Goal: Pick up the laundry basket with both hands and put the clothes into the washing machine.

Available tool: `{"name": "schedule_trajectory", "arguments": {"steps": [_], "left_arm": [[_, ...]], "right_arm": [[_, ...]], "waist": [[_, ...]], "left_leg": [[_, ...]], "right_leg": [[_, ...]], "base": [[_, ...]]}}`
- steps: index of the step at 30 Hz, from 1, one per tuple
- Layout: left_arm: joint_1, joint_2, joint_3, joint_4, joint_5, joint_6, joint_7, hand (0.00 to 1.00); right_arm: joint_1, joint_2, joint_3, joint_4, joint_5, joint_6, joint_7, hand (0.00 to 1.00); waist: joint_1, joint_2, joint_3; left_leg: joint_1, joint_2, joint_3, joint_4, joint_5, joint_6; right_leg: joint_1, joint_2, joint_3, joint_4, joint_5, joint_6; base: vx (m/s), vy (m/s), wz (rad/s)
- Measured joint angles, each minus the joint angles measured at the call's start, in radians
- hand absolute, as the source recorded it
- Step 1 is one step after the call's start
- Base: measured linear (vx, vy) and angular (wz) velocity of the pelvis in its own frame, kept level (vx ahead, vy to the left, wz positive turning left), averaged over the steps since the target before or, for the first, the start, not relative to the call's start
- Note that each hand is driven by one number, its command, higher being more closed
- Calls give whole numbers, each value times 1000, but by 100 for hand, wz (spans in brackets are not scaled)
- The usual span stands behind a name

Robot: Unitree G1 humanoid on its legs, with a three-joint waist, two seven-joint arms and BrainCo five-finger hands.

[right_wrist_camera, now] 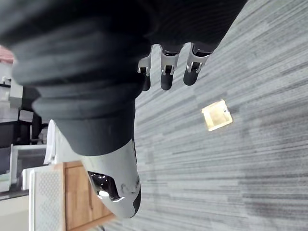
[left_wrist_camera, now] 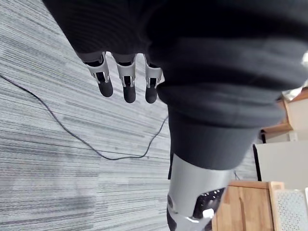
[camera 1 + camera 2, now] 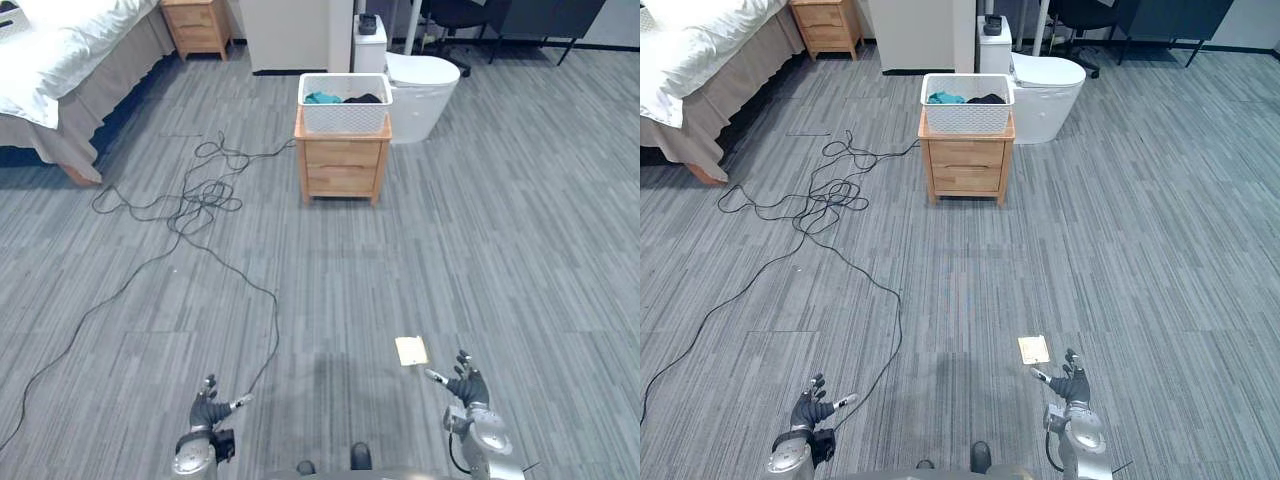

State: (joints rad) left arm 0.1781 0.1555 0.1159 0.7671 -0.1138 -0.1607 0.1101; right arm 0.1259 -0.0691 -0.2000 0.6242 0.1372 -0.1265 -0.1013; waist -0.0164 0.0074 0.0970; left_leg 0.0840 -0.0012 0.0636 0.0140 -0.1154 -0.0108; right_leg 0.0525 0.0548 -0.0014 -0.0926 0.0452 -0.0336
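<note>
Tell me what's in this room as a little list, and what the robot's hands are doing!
laundry basket: white, on top of a wooden nightstand, far ahead of the robot
clothes: teal and dark pieces, inside the basket
left hand: low over the floor, fingers open, holding nothing
right hand: low over the floor, fingers open, holding nothing
yellow square: flat on the floor by the right hand
bed: far left

A: What covers the ground?

B: A grey carpet floor, striped in long plank-like tiles, evenly lit.

A: And the furniture?

B: Far left, a bed with white bedding, and a wooden nightstand just beside it. Mid-room, a two-drawer wooden cabinet. Behind it, a white panel. Far right, a dark office chair. A pale yellow square lies on the near floor.
</note>
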Motion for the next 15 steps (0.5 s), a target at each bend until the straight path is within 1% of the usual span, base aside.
{"name": "schedule_trajectory", "arguments": {"steps": [4, 9, 15], "left_arm": [[-1, -3, 10, 28, 0, 0, -2, 0], [1, -6, 10, 29, 0, 0, -2, 0], [0, -13, 10, 29, -1, 0, -3, 0]], "right_arm": [[-2, 0, -5, 21, 0, 2, 0, 0], [-1, 0, -29, 40, 0, 17, 0, 0], [0, 0, -34, 58, 9, 19, 10, 0]], "waist": [[0, 0, 0], [1, 0, 0], [0, 1, 0]], "left_leg": [[1, 0, 11, 0, 0, 0], [1, 0, 18, 0, 0, 0], [0, 1, 23, 0, -1, 0]], "right_leg": [[-1, 0, 3, 0, 0, 0], [-2, 0, 4, 0, 0, 0], [-3, 1, 6, 0, 0, 0]], "base": [[-5, -1, -3], [-1, 0, -1], [0, 0, 0]]}}
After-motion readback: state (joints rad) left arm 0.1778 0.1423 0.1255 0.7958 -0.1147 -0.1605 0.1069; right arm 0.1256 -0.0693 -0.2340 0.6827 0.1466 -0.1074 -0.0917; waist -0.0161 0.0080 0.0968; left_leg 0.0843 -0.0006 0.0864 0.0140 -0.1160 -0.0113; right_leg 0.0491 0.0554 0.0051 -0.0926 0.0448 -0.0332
